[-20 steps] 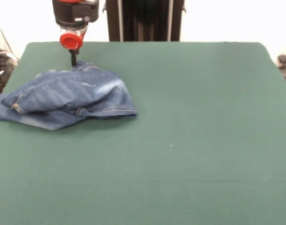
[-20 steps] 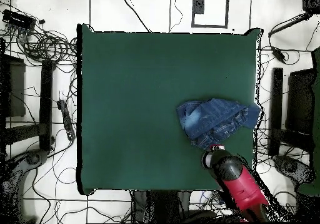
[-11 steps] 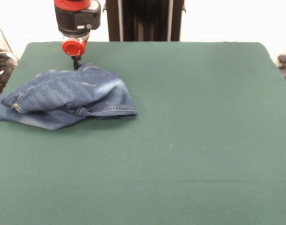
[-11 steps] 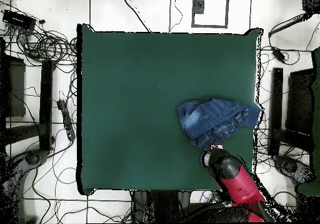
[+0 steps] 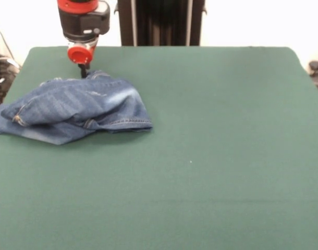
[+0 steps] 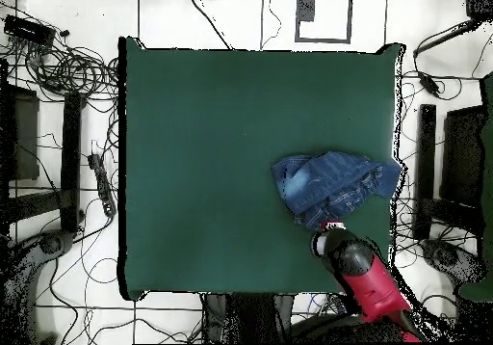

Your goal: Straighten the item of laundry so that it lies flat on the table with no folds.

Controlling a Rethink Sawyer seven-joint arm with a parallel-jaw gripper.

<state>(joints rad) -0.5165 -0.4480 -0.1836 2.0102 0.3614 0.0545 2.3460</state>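
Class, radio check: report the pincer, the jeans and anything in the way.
Pincer low at the far edge of the jeans, grip unclear. Jeans bunched and folded near the table edge, not flat. Nothing else in the way.

A robotics lab is shown. A table (image 6: 212,148) covered in green cloth is set on a white tiled floor (image 6: 231,21), where loose cables (image 6: 72,66) are strewn and coiled around it. Black stands (image 6: 69,158) and equipment are placed along both sides, and a red robot arm (image 6: 371,288) is mounted at one edge.
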